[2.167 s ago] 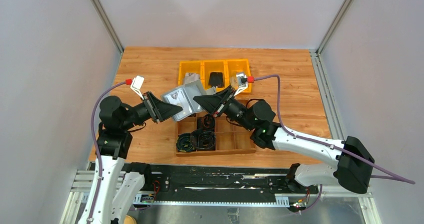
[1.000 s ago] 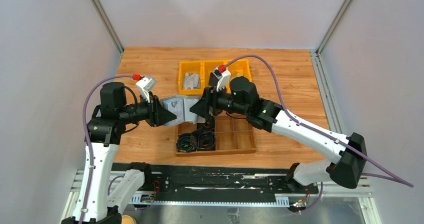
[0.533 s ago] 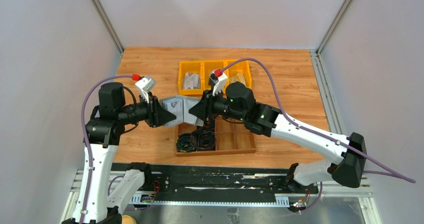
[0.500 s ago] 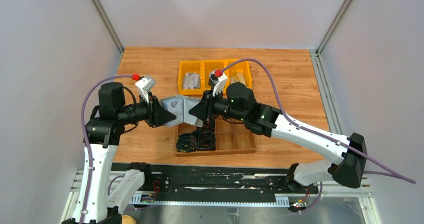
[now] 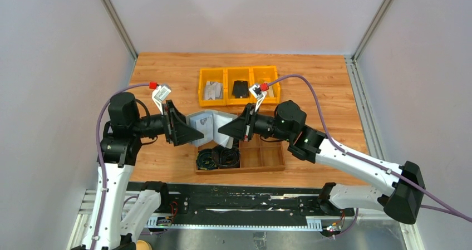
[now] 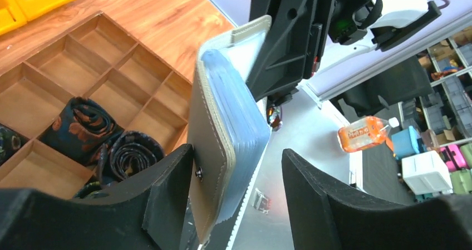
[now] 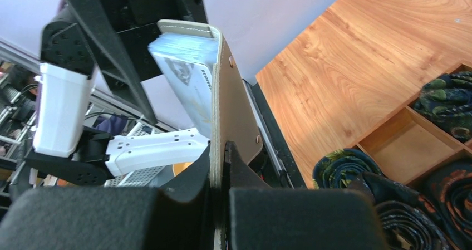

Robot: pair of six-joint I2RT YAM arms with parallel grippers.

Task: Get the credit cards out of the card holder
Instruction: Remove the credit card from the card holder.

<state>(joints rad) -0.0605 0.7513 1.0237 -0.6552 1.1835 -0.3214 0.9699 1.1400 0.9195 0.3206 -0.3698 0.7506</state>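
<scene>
The grey card holder (image 5: 210,125) hangs in the air between both arms, above the wooden tray. In the right wrist view my right gripper (image 7: 218,162) is shut on one flap of the card holder (image 7: 234,108). A stack of pale credit cards (image 7: 186,66) shows inside it. My left gripper (image 6: 236,169) is open around the other half of the card holder (image 6: 211,150). That cover leans on one finger, and a wide gap separates the credit cards (image 6: 239,119) from the other finger. In the top view the left gripper (image 5: 192,132) and the right gripper (image 5: 225,130) face each other.
Right below the holder is a wooden divided tray (image 5: 261,156) with rolled dark items (image 5: 217,158) in its left compartments. Behind it stand three yellow bins (image 5: 265,72), the middle one holding a black item (image 5: 240,88). Grey walls enclose the table.
My left gripper has opened and no longer clamps the holder. My right gripper has shut on the holder's flap, and the right arm has come down a little and toward the front.
</scene>
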